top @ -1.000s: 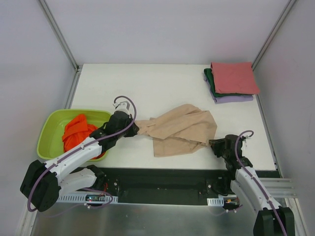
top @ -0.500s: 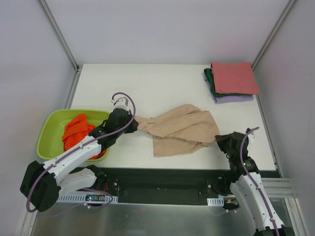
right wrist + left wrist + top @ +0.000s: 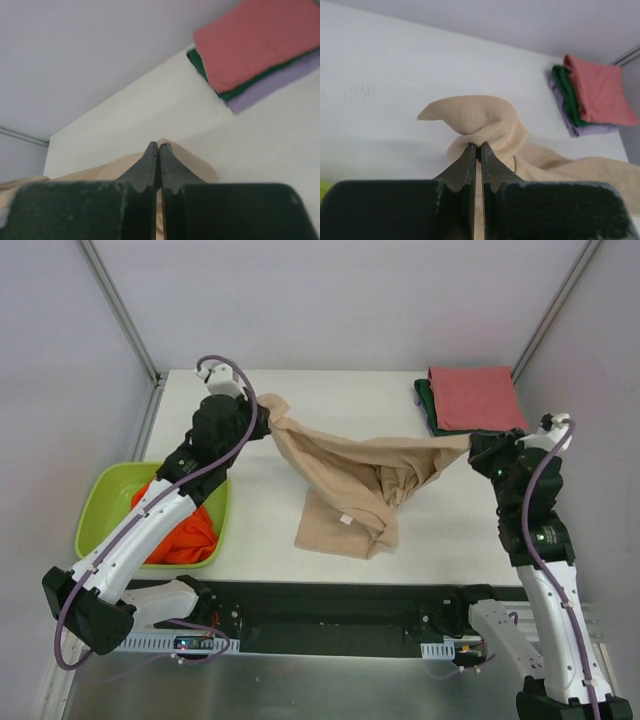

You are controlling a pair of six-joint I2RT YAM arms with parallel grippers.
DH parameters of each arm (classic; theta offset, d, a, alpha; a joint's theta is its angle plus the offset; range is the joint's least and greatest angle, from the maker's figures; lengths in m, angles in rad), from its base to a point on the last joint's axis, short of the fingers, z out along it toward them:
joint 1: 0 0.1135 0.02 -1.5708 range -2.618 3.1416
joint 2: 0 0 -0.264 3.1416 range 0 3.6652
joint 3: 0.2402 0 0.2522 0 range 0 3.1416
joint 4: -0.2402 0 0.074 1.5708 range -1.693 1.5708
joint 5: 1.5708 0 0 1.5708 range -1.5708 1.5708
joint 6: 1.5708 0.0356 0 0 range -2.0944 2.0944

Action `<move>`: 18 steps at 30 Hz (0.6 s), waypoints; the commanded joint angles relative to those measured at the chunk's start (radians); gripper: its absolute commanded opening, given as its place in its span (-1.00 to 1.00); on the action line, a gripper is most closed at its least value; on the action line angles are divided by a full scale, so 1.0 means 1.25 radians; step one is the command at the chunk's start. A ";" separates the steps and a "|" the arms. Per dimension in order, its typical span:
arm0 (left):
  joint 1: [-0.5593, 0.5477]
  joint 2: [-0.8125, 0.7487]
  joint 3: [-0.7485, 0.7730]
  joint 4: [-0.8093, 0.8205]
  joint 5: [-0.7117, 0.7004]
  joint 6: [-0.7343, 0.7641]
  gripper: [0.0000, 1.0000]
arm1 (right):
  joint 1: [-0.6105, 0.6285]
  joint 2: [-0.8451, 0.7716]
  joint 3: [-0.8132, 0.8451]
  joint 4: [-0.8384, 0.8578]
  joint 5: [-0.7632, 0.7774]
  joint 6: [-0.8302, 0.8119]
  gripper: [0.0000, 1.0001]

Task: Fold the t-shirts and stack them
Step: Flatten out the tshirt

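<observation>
The beige t-shirt [image 3: 355,480] hangs stretched between both grippers, its lower part still draped on the table. My left gripper [image 3: 262,418] is shut on one bunched end of it [image 3: 480,122], raised at the back left. My right gripper [image 3: 478,448] is shut on the other end [image 3: 200,167], raised at the right. A folded stack sits in the back right corner: the pinkish-red t-shirt [image 3: 475,397] on top, dark green [image 3: 425,400] and lavender [image 3: 480,441] ones under it. The bright orange t-shirt [image 3: 180,535] lies crumpled in the basin.
A lime-green basin [image 3: 105,510] stands at the left edge of the white table [image 3: 340,400]. Grey walls and metal frame rails close in the back and sides. The folded stack [image 3: 250,55] lies just behind my right gripper.
Both arms have risen and swung back, lifting the beige t-shirt's two ends off the table and pulling it taut. The right gripper closed on its end.
</observation>
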 commanded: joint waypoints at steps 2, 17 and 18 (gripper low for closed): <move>0.011 -0.098 0.173 -0.001 -0.021 0.098 -1.00 | -0.004 0.005 0.251 0.042 0.011 -0.141 -0.99; 0.011 -0.301 0.443 0.013 0.523 0.090 -1.00 | -0.003 -0.052 0.711 -0.070 -0.213 -0.125 -0.99; 0.011 -0.301 0.456 0.012 0.539 0.084 -1.00 | -0.005 -0.056 0.724 -0.075 -0.217 -0.127 -0.99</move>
